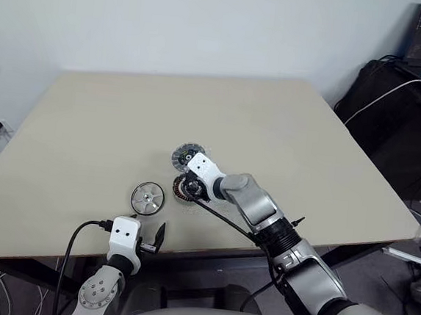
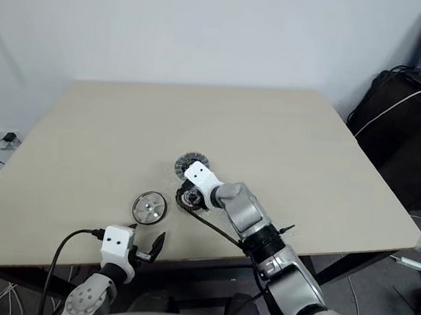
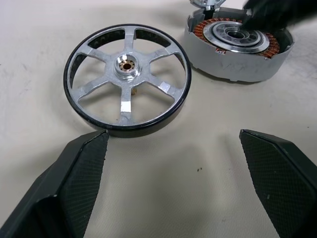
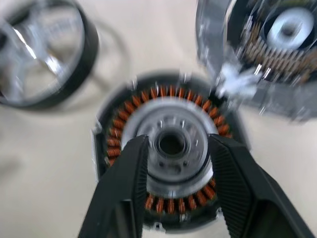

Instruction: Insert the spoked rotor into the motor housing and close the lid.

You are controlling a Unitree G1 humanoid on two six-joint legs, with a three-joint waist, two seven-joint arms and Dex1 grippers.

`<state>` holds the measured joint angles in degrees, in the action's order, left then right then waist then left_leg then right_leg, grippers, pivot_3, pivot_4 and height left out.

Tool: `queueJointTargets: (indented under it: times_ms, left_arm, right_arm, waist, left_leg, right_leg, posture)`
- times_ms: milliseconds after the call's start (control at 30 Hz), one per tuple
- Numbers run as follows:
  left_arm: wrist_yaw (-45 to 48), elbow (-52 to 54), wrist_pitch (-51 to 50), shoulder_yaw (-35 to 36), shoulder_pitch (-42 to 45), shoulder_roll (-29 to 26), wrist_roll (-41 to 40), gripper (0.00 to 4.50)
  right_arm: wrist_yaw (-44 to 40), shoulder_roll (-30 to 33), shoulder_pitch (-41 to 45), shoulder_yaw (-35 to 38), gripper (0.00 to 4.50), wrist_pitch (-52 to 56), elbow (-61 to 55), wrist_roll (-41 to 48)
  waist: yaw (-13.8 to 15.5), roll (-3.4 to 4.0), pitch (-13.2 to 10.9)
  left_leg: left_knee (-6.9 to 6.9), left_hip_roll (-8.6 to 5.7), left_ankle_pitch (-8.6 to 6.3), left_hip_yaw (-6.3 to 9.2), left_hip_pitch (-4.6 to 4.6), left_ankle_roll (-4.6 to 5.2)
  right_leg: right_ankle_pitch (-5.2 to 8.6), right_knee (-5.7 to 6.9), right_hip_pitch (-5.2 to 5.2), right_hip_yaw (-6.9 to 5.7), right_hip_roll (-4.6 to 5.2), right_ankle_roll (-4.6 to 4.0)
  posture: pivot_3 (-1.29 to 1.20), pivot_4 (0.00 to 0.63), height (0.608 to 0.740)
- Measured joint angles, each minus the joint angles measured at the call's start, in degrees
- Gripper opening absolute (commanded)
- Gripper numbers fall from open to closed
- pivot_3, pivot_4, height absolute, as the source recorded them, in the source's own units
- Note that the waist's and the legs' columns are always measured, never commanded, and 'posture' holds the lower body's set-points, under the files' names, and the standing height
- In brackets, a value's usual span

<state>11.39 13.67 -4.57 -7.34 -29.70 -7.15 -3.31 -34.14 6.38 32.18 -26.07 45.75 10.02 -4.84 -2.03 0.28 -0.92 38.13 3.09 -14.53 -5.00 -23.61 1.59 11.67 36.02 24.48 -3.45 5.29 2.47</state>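
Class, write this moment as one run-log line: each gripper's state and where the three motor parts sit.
left gripper open, facing pale-silver spoked rotor | right gripper open over copper-wound motor housing | ribbed grey lid beyond | nothing inserted

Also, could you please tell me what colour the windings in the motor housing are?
Copper-orange, ringing the pale silver centre of the motor housing; the right wrist view shows them best.

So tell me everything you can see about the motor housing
The motor housing is a round, pale-grey shell holding a ring of copper-orange windings around a silvery metal centre with a dark bore. It lies flat on the table, open side up, between the spoked rotor and the lid. The right end effector straddles its centre.
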Motion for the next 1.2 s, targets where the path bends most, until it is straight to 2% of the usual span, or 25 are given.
queueJointTargets:
  times_ms: [33, 133, 267, 300, 500, 667, 933, 1200]
  left_arm:
    - [0.01, 0.00, 0.00, 0.00, 0.01, 0.00, 0.00, 4.50]
    - [0.00, 0.00, -0.01, -0.02, 0.00, -0.01, 0.00, 4.50]
    - [-0.69, 0.00, 0.40, 0.10, 0.07, 0.05, 0.66, 4.50]
    - [-1.22, -0.02, 0.78, 0.23, 0.15, 0.13, 0.99, 4.50]
    - [-6.02, -0.24, 4.93, 5.23, 2.36, 1.66, 1.89, 4.50]
    - [-4.70, -0.62, 2.78, 9.14, 5.01, 2.10, -3.58, 4.50]
    - [-1.15, -4.23, -7.17, 13.28, 12.88, 2.63, -14.88, 4.50]
    - [-0.09, -4.66, -15.66, 13.70, 14.72, 3.00, -19.61, 4.50]
  right_arm:
    - [0.56, -0.07, -0.36, 1.08, 2.02, 0.01, -2.02, 0.54]
    - [2.42, -0.06, -1.34, 2.68, 1.44, -0.39, -5.26, 0.85]
    - [8.14, 0.59, -9.77, 3.07, 0.10, -10.06, -9.05, -0.71]
    - [9.01, 0.74, -11.42, 3.07, 0.04, -12.04, -9.17, -0.87]
    - [12.34, 1.74, -22.51, 5.33, 0.04, -17.98, -15.59, -0.55]
    - [13.77, 2.49, -28.51, 6.87, 0.04, -16.66, -19.32, -0.47]
    - [15.67, 1.59, -30.17, 8.56, 0.04, -15.00, -22.34, 0.51]
    - [16.57, 1.10, -30.64, 8.59, 0.04, -14.07, -23.26, 0.80]
  waist:
    - [0.02, 0.00, 0.00]
    - [0.09, -0.03, 0.01]
    - [0.48, -0.06, 0.02]
    - [0.46, -0.05, -0.01]
    - [0.64, -0.09, -0.04]
    - [0.67, -0.11, -0.04]
    - [0.68, -0.20, -0.03]
    - [0.67, -0.27, -0.03]
  left_leg:
    - [0.00, 0.00, 0.00, 0.01, 0.00, 0.00]
    - [0.00, 0.00, 0.00, 0.01, 0.01, -0.01]
    - [-0.03, -0.01, -0.01, 0.01, -0.03, -0.01]
    - [-0.03, -0.01, -0.01, 0.00, -0.03, -0.01]
    - [-0.02, 0.02, -0.01, 0.03, -0.01, -0.01]
    - [0.04, 0.01, -0.01, 0.02, 0.00, -0.01]
    - [0.04, -0.01, 0.03, 0.08, 0.00, 0.05]
    - [0.04, -0.03, 0.09, 0.09, 0.01, 0.16]
  right_leg:
    - [0.00, 0.00, 0.00, 0.00, 0.00, 0.00]
    - [0.00, 0.00, -0.01, -0.01, 0.01, 0.00]
    - [0.02, -0.06, 0.00, -0.02, 0.02, 0.00]
    - [0.02, -0.05, 0.00, -0.01, 0.02, 0.00]
    - [0.02, -0.02, -0.01, -0.02, 0.01, 0.00]
    - [0.01, -0.02, -0.04, -0.01, 0.03, 0.00]
    - [0.01, -0.02, -0.08, -0.04, -0.02, 0.00]
    - [0.01, -0.04, -0.09, -0.02, -0.02, 0.00]
  posture:
    - [0.00, 0.000, 0.740]
    - [0.00, 0.000, 0.740]
    - [0.00, 0.000, 0.740]
    - [0.00, 0.000, 0.740]
    - [0.00, 0.000, 0.740]
    - [0.00, 0.000, 0.740]
    - [0.00, 0.000, 0.740]
    - [0.00, 0.000, 0.740]
